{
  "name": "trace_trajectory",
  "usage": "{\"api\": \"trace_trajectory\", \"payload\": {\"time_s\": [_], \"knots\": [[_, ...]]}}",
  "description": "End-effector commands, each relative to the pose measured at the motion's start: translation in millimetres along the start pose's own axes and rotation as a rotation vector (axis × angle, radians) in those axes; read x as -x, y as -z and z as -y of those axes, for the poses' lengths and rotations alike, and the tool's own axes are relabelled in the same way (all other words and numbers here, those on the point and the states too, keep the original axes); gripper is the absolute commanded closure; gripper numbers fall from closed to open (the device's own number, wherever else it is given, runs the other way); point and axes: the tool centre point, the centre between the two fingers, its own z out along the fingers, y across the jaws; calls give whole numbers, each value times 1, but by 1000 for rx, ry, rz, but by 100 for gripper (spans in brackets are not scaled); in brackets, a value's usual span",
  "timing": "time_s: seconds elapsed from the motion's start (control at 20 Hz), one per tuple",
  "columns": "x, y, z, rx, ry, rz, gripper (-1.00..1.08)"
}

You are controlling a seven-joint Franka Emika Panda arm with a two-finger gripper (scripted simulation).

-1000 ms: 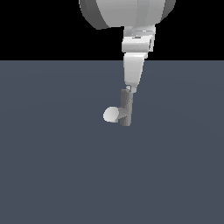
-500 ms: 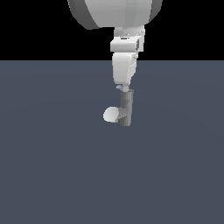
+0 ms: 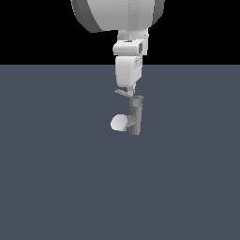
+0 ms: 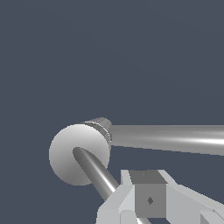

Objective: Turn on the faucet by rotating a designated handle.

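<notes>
Handle (image 3: 123, 93) juts just beside the fingers (image 3: 131, 89); their spread can't be told.

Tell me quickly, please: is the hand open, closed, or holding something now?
Hand: cannot be told. It sits right at the handle on top of the faucet, but its fingers are not clearly visible in either view.

Big round white robot arm (image 3: 119, 14) w/ a dark grey band along one edge of its fat top part. Below it sits a small white boxy wrist block (image 3: 129, 47) w/ darker seams and a tiny dark spot on its side. Under that is a smooth white hand piece, narrower at the bottom, i.e. the white blocky gripper (image 3: 126, 89). In the wrist view its body (image 4: 148, 199) looks pale grey, all flat angled faces, w/ one square darker panel and a small black diamond mark in the middle.
</notes>
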Motion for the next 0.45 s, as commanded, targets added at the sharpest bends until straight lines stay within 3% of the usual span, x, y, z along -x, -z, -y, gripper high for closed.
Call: {"api": "trace_trajectory", "payload": {"time_s": [0.0,0.4], "knots": [[41,-12,-4,13,55,10,108],[69,-17,4,25,72,10,108]]}}
